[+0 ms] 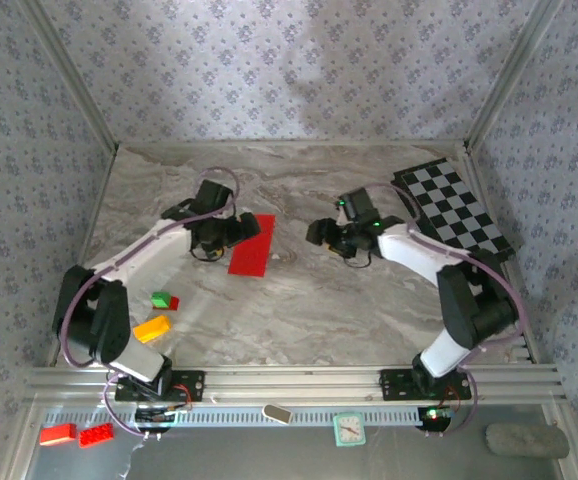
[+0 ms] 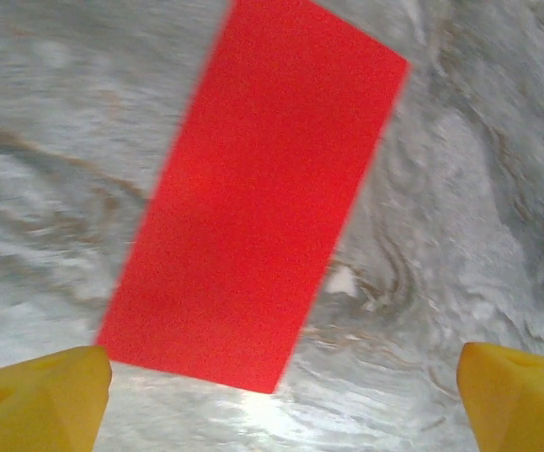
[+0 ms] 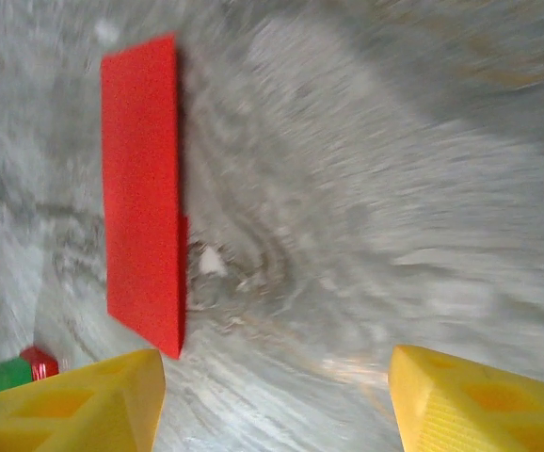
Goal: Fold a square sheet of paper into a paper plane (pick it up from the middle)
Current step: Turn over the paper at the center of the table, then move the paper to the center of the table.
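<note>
So the thin bright red paper sheet (image 1: 252, 245) lies flat on the grey marble desk (image 1: 299, 300) as a long rectangle, looks folded in half. Left gripper (image 1: 235, 231) hangs just beside it, spread wide, empty; right gripper (image 1: 319, 236) waits well apart, also parted and empty, probably giving the crease room.

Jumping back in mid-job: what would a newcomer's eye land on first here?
The bright red paper, folded to a narrow flat rectangle, lies near the middle of the grey marble table, just ahead of the open left gripper. A black-and-white checkered board sits at the far right.
</note>
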